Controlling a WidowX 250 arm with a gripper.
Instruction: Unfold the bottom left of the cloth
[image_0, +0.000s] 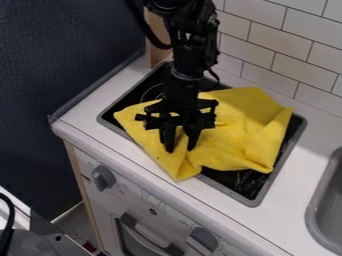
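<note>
White tiles (277, 42) are set behind a pale worktop (294, 200), where a yellow cloth (234, 145) is laid over the dark hob (252, 201).

Much of the cloth is spread, but folds are left at its right side and near edge, where a pointed corner is draped over the hob's rim; the bottom left is judged partly opened, with some smoothing probably needed, though whether a layer is tucked beneath cannot be told. The tool (180, 148) is held pointing down, its two fingers parted, over the cloth's left part; most of the cloth is spread to its right in the view, and contact cannot be confirmed.
</note>
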